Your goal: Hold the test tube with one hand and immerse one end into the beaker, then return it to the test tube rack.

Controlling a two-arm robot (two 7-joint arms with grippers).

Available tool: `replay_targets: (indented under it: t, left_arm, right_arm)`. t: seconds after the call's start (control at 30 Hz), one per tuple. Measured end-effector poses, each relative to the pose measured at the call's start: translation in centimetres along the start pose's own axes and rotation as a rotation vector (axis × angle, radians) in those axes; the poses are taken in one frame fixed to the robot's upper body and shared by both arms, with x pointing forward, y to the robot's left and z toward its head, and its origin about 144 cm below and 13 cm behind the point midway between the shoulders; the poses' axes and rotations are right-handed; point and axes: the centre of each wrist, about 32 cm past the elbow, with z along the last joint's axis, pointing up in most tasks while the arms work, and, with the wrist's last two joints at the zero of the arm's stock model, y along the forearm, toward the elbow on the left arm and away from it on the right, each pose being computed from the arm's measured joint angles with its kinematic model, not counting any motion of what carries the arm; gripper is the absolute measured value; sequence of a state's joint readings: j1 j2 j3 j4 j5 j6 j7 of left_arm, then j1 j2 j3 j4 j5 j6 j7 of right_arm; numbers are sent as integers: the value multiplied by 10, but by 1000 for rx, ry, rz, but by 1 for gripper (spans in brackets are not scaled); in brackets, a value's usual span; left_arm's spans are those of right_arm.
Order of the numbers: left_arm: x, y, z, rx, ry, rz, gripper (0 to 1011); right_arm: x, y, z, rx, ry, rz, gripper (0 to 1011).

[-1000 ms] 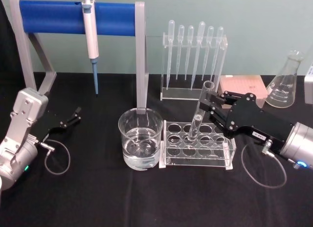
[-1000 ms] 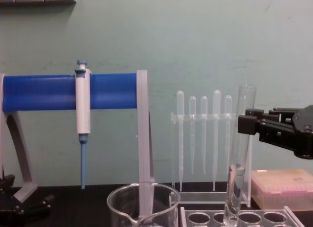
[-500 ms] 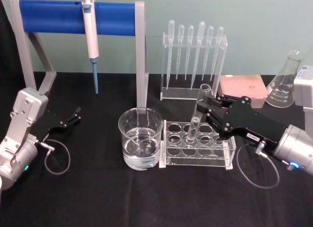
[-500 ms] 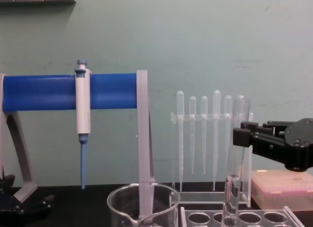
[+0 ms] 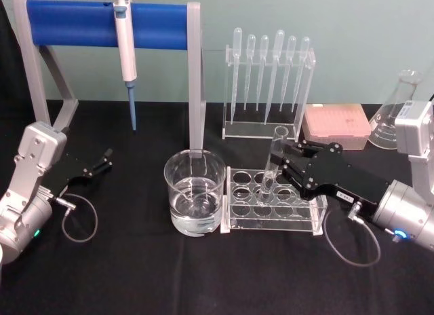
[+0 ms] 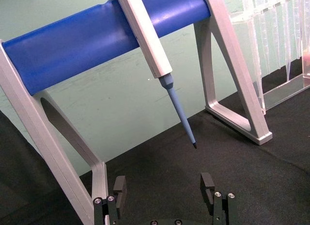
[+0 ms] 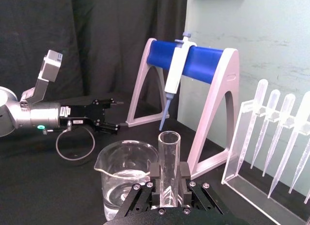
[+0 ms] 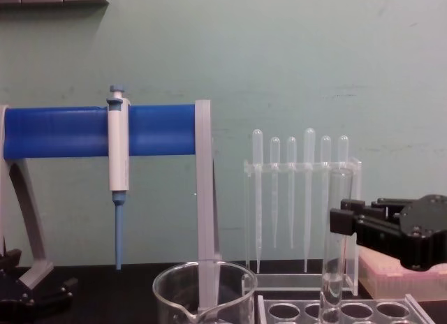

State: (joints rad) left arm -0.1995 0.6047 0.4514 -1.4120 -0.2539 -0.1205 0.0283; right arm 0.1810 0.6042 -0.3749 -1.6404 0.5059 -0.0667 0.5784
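One test tube (image 5: 271,167), clear glass. One beaker (image 5: 194,201). Six frosted pipettes (image 5: 278,70) hanging in one clear stand (image 5: 268,128) toward the table's back edge. One white-and-blue pipettor (image 5: 125,50) on one blue-barred stand (image 5: 88,23). One clear rack (image 5: 274,208), three rows of round holes; exact hole count cannot be told, as the gripper covers part. One pink box (image 5: 336,123) and one conical flask (image 5: 397,115), both near the back right corner. Two grippers: left gripper (image 5: 95,167), right gripper (image 5: 288,167).
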Motion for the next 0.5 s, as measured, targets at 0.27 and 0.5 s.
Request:
replay_targets:
  t: [0.27,0.5]
  left_arm:
    - [0,0,0,0,0,0,1000]
    - [0,0,0,0,0,0,1000]
  right_arm:
    - [0,1,-8,-16,11,0,241]
    - [-1,2,-14,-29,17,-1,241]
